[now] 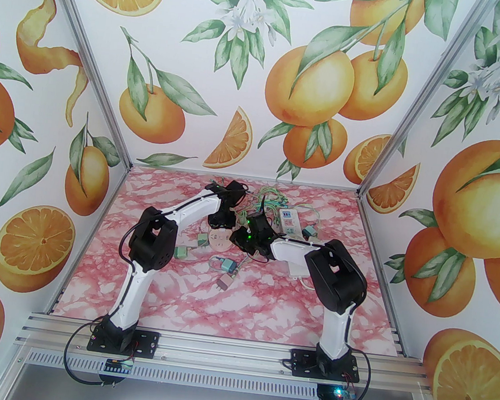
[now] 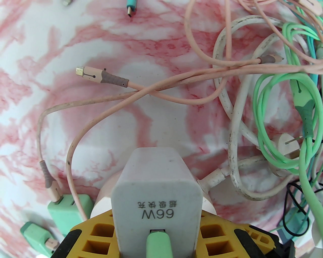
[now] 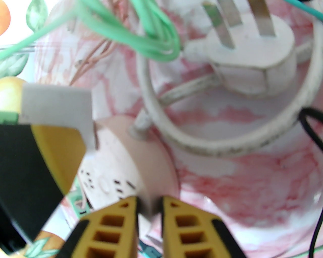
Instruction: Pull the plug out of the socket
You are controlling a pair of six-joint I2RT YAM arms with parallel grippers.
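two grips at mid desk (image 1: pixel 264 312) — left jaws pinching white 66w plug (image 2: pixel 156 191) by its sides, green cable (image 2: pixel 156 242) in its back; plug sits on round pink socket (image 3: pixel 141 156), seated or loose cannot tell. right jaws pinching socket rim — tangled cables (image 2: pixel 290 100) just beside, power strip (image 1: pixel 288 221) near

Likely lab: aluminium-framed printed booth (image 1: pixel 257 61)

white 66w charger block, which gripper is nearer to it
Left. The left gripper is clamped on the white 66W charger block itself; the right gripper pinches the rim of the round pink socket beside it.
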